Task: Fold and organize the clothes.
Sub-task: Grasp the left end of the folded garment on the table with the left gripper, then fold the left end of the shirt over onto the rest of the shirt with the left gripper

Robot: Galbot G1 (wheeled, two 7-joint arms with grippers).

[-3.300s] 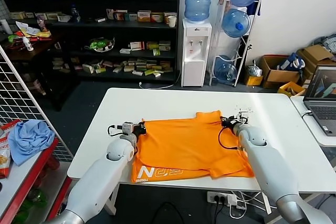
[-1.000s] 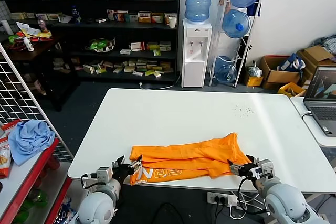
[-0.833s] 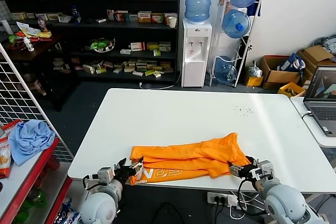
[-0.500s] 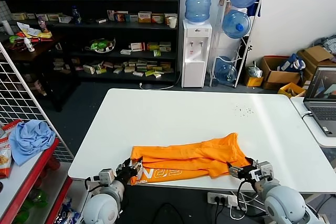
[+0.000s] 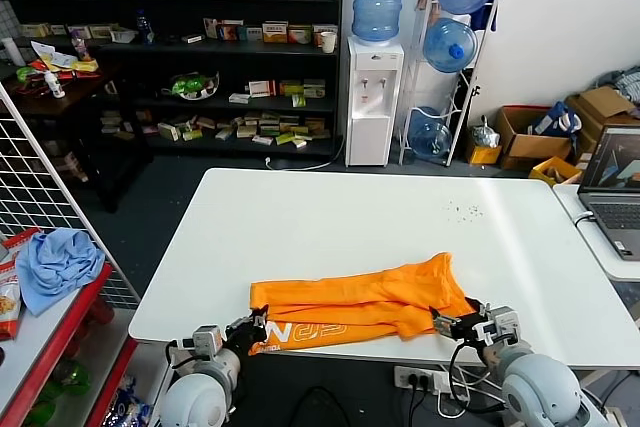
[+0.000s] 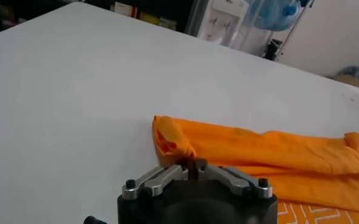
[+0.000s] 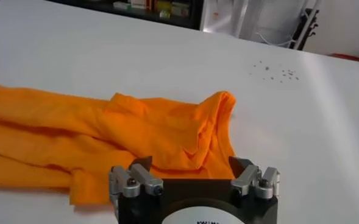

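The left tool (image 5: 250, 331) sits at the table's (image 5: 330, 217) near edge, clenched on the left end of the orange T-shirt (image 5: 360, 302), which lies along that edge folded into a long band, lettering flat on the table. The right tool (image 5: 458, 325) gapes at the shirt's right end, gripping nothing. Further folds remain. How much cloth the left pinch holds is probably little; its body hides it.

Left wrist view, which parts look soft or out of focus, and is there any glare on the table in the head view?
Left wrist view: the dark left gripper housing up close is blurred; the orange T-shirt looks sharper. Head view: soft sheen on the white table, nothing washed out.
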